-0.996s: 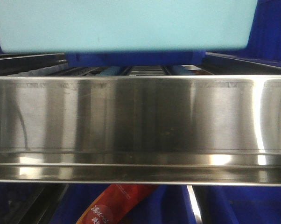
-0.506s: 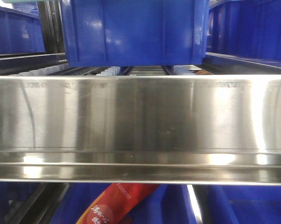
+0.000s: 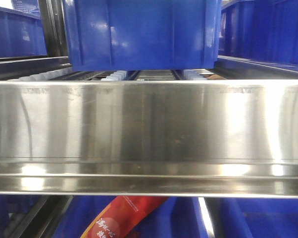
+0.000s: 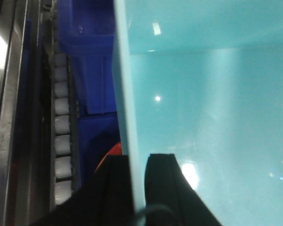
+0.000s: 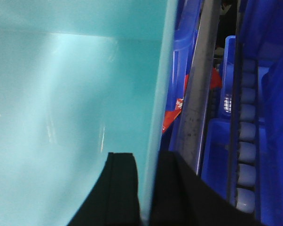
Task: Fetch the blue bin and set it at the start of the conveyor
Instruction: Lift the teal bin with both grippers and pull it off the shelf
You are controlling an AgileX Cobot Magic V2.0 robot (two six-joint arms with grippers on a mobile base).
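Note:
The blue bin (image 4: 212, 108) is a light turquoise tub that fills most of both wrist views; its smooth inside wall shows again in the right wrist view (image 5: 61, 94). My left gripper (image 4: 137, 160) is shut on the bin's left wall, one black finger inside and one outside. My right gripper (image 5: 148, 157) is shut on the opposite wall in the same way. The bin does not show in the front view. The conveyor start is out of view.
A shiny stainless-steel shelf rail (image 3: 149, 134) spans the front view, with a dark royal-blue bin (image 3: 144, 34) on the rollers behind it and a red packet (image 3: 119, 218) below. White rollers (image 4: 62, 136) and more dark blue bins (image 5: 216, 155) flank the held tub.
The turquoise bin filled the top of the front view a second ago. It has since gone up out of that view, uncovering the dark blue bin behind it.

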